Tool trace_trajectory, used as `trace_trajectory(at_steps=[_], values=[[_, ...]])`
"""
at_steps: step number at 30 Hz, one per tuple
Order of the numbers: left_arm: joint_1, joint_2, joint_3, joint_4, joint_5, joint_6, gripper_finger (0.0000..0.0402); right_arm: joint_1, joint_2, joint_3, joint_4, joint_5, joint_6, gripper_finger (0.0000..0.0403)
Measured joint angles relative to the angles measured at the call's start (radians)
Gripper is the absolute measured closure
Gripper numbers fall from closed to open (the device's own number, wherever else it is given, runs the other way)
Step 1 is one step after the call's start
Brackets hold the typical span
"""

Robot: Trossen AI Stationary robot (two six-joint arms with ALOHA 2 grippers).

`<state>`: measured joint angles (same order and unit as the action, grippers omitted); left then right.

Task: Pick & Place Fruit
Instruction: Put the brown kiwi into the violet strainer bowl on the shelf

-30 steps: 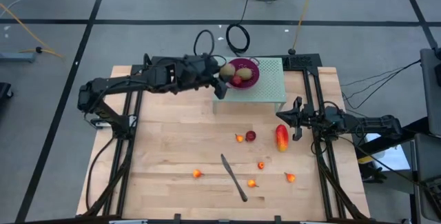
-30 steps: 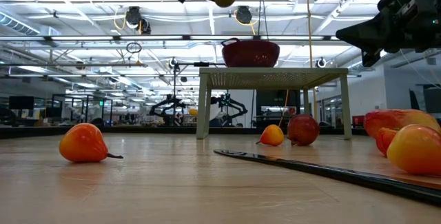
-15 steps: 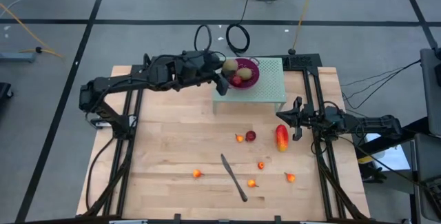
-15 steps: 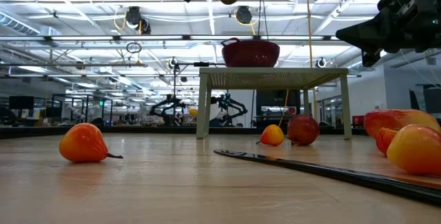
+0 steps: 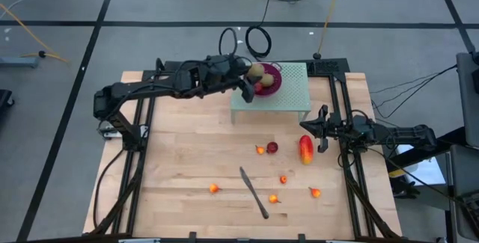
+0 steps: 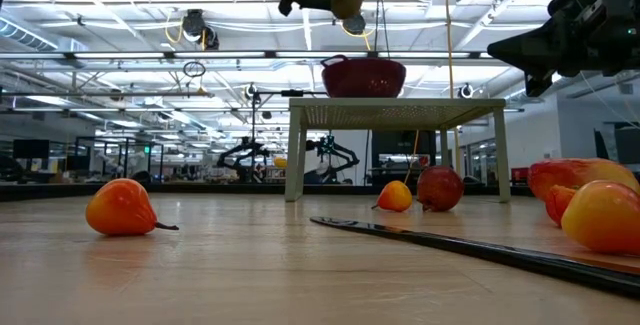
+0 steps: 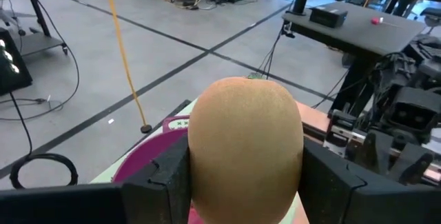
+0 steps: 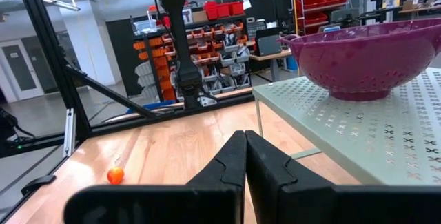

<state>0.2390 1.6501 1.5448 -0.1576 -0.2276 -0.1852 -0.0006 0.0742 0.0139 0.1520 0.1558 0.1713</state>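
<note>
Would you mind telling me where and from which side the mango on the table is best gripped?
Grip the mango across its narrow middle, coming straight down. It lies flat, long axis running toward the raised stand, both long flanks clear; the dark red fruit sits apart.

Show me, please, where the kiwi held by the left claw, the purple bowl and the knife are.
kiwi (image 7: 244, 145): left wrist view, middle of its fuzzy skin.
purple bowl (image 8: 358, 62): right wrist view, its outer wall.
knife (image 5: 254, 193): high view, middle of its length.

Bright, even overhead strip lighting; soft shadows; low view's foreground blurred
</note>
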Motion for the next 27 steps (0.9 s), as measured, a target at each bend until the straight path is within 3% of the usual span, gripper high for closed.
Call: trace_trajectory(at_steps=[27], values=[[0.033,0.144,0.000,0.071,-0.006,-0.003,0.0203,0.000,0.000,0.000,-0.007,0.000,0.000,0.0403]])
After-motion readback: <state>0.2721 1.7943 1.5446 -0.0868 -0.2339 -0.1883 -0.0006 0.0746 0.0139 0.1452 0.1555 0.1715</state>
